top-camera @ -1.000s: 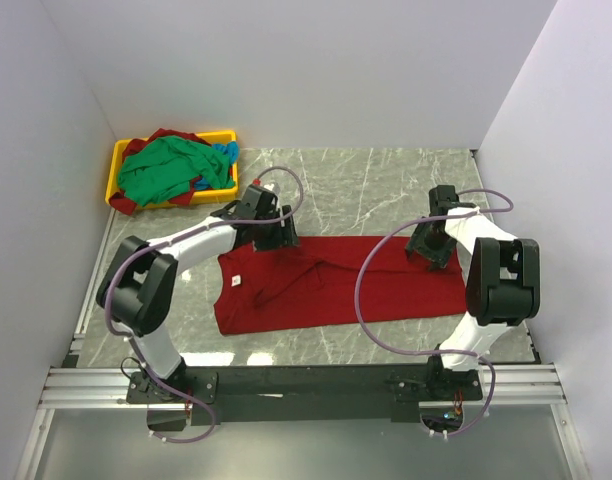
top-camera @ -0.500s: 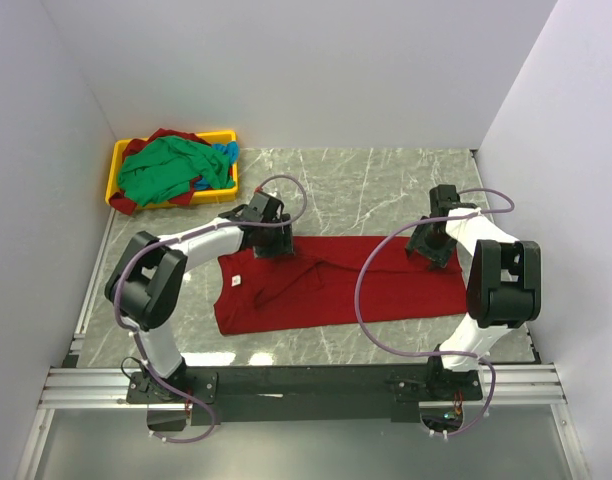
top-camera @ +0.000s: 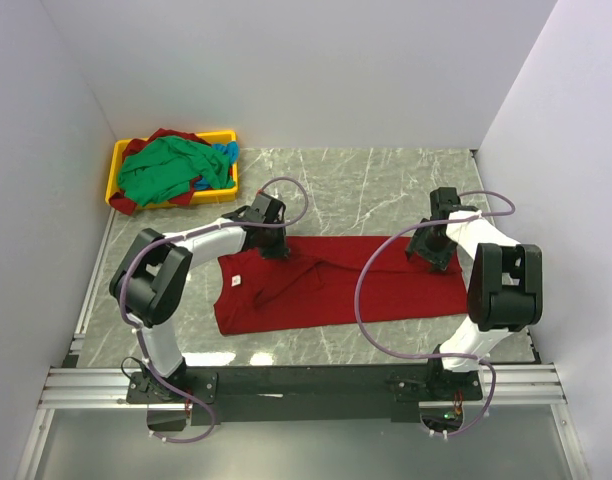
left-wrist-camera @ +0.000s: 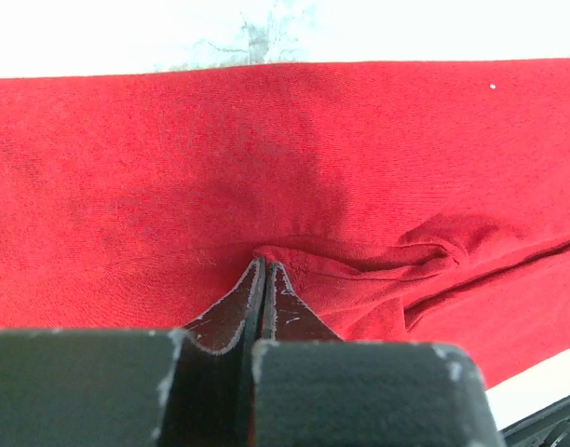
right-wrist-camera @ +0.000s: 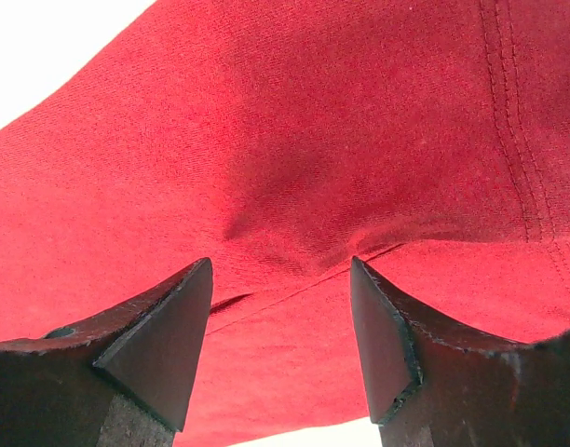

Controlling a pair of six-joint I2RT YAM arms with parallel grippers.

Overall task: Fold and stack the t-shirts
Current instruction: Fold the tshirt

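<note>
A deep red t-shirt with a small white neck label lies spread flat on the marble table. At its far left edge my left gripper is down on the cloth. In the left wrist view this gripper is shut, and a ridge of the red t-shirt puckers at its tips. My right gripper is at the shirt's far right edge. Seen from the right wrist, it is open, both fingertips pressed onto the red t-shirt astride a fold.
A yellow tray at the back left holds a heap of shirts: green on top, blue and red beneath. White walls close in the table on three sides. Purple cables loop above both arms.
My left gripper has moved down at the shirt's far edge and closed from open to shut on the cloth. The right arm has stayed put.
</note>
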